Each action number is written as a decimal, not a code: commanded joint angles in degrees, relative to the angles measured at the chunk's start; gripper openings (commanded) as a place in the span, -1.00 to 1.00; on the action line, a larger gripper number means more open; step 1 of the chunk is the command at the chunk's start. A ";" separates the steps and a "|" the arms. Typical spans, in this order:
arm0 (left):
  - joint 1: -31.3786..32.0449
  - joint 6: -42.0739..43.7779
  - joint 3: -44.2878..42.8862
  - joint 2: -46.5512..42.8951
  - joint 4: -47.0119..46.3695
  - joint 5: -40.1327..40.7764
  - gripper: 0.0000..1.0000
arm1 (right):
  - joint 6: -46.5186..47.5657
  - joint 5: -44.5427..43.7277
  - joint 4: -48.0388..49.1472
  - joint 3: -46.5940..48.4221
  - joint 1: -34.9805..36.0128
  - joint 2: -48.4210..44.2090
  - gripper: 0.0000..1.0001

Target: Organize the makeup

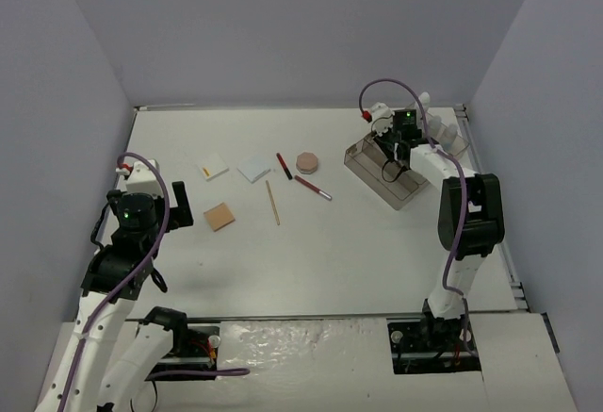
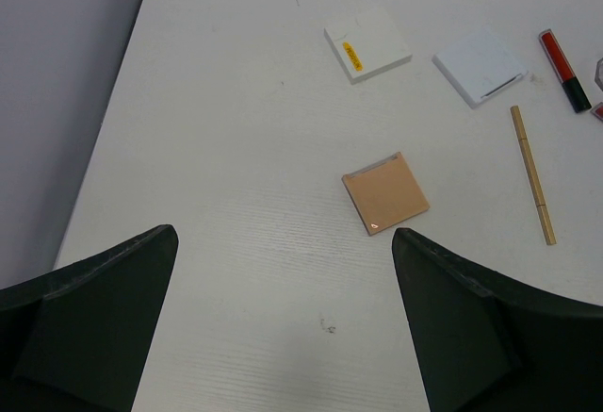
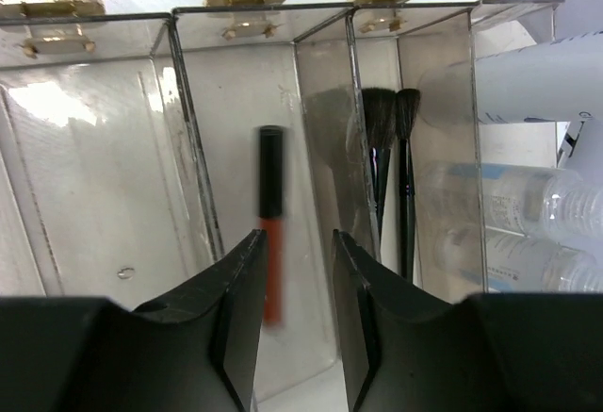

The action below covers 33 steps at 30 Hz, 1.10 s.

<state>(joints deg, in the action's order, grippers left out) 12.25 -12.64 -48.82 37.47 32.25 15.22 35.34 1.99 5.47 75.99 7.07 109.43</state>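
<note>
My right gripper hangs over the smoky clear tray, its jaws a narrow gap apart and gripping nothing. A red lip-gloss tube with a black cap lies blurred in the middle compartment, just past the left finger. Two black brushes stand in the compartment beside it, and clear bottles lie at the right. My left gripper is wide open above bare table, short of a tan pad. Beyond it lie a white pad, a pale-blue pad and a wooden pencil.
The tray stands at the table's back right under my right gripper. A round pink compact, a red lip-gloss tube and a red-and-silver pencil lie mid-table. Grey walls enclose the table.
</note>
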 commanded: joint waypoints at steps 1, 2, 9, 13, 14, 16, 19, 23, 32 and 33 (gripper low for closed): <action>-0.39 -0.38 -1.11 0.23 -3.51 0.46 0.94 | 1.08 0.98 2.98 2.82 -0.40 -1.02 -0.10; -0.39 -0.40 -1.10 0.23 -3.51 0.54 0.94 | 0.70 0.90 3.00 3.07 -0.11 -1.28 -0.02; -0.39 -0.36 -1.10 0.58 -3.45 0.68 0.94 | -6.49 2.53 2.53 4.17 6.36 -7.57 0.11; -0.39 -0.36 -0.93 0.67 -3.39 0.77 0.94 | -14.80 9.87 2.01 2.78 11.30 -9.02 0.13; -0.39 -0.36 -0.93 0.77 -3.36 0.77 0.94 | -16.91 11.65 2.11 1.93 12.29 -8.80 0.15; -0.39 -0.28 -1.01 0.93 -3.42 0.77 0.94 | -21.60 13.20 2.51 0.53 14.87 -7.72 0.20; -0.39 -0.30 -0.93 1.02 -3.27 0.91 0.94 | -25.10 12.54 5.39 -3.17 18.84 -6.35 0.23; -0.39 -0.35 -0.84 1.12 -3.23 1.14 0.94 | -27.02 12.12 7.89 -4.63 22.54 -3.31 0.24; -0.39 -0.28 -0.84 1.32 -3.11 2.02 0.94 | -27.83 11.04 10.31 -3.48 24.61 4.10 0.22; -0.39 -0.28 -0.84 1.29 -3.07 2.11 0.94 | -27.87 10.73 10.60 -3.53 24.57 4.69 0.21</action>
<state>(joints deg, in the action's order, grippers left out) 12.25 -12.62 -48.82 38.22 32.27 15.95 8.84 13.40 11.01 71.26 31.99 113.49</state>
